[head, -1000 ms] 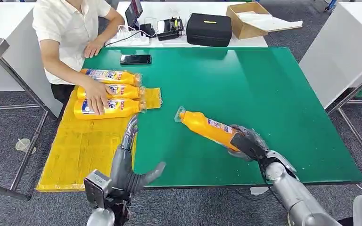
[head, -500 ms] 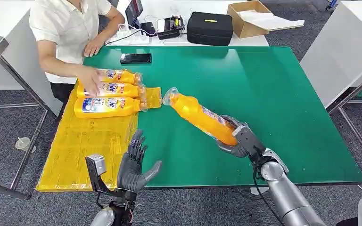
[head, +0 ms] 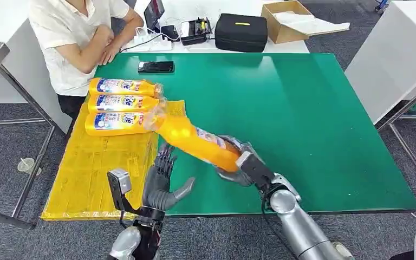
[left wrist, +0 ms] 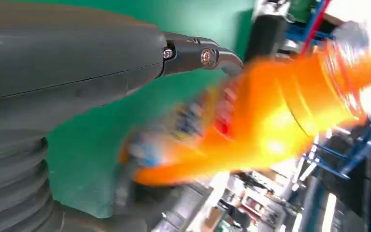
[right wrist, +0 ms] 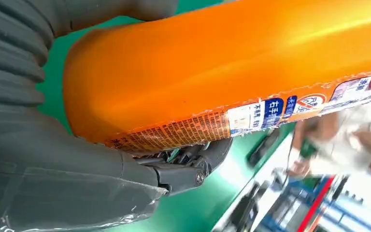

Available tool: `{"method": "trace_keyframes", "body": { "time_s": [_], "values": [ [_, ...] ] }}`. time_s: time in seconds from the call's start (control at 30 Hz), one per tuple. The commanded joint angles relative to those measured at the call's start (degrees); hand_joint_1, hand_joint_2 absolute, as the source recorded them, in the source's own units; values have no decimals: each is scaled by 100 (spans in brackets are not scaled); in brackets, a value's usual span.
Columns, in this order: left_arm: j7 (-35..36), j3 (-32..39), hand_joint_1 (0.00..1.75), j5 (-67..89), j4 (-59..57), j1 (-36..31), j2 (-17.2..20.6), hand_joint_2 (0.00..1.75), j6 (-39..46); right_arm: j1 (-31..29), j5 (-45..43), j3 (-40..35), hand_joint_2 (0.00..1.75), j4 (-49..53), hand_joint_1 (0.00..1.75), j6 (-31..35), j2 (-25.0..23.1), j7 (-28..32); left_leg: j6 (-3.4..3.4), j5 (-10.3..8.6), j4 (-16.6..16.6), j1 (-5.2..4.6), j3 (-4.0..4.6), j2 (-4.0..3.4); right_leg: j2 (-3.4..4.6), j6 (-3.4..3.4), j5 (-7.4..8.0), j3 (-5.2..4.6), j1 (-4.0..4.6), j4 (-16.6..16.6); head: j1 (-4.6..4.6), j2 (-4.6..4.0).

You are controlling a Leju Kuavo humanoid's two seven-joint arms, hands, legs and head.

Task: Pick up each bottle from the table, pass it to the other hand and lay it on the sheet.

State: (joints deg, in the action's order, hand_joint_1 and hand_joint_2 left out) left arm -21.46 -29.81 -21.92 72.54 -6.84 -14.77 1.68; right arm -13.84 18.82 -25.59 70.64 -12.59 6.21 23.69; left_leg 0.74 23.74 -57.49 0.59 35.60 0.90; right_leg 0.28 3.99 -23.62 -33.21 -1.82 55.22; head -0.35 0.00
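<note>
From the head view, the right hand [head: 237, 165] grips the base of the orange bottle [head: 195, 142], whose long axis runs up and left, cap end over the edge of the yellow sheet [head: 95, 173]. The left hand [head: 161, 184] waits just below its middle, fingers spread and holding nothing, the nearer taker. Three bottles [head: 120, 104] already lie on the sheet. In the left wrist view the bottle [left wrist: 251, 125] is a glossy blur beyond the fingers [left wrist: 198, 55]. The right wrist view shows smooth plastic with a printed label [right wrist: 270, 111].

Four orange bottles [head: 195, 142], one yellow sheet [head: 95, 168], one phone [head: 155, 67], one person [head: 78, 32].
</note>
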Motion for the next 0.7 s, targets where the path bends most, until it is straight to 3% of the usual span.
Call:
{"method": "trace_keyframes", "body": {
  "time_s": [0.03,0.43,0.7],
  "values": [
    [-11,-36,0,-300,210,-282,-4,175,27,-236,196,-840,175,-604,175,198,-188,65,-1,10,-4,6,-17,-11,1,-21,-7,18,9,-1,4,0],
    [50,-105,0,-420,146,-326,-7,175,52,-244,273,-1005,175,-553,175,263,-236,68,-1,7,-4,5,-12,-7,-1,-20,-5,15,8,1,2,0],
    [449,122,0,-1334,-281,-525,-81,175,-124,-469,443,-1371,175,-386,175,389,-376,173,-2,13,-7,6,-20,-23,14,-26,-7,18,10,4,4,0]
  ]
}}
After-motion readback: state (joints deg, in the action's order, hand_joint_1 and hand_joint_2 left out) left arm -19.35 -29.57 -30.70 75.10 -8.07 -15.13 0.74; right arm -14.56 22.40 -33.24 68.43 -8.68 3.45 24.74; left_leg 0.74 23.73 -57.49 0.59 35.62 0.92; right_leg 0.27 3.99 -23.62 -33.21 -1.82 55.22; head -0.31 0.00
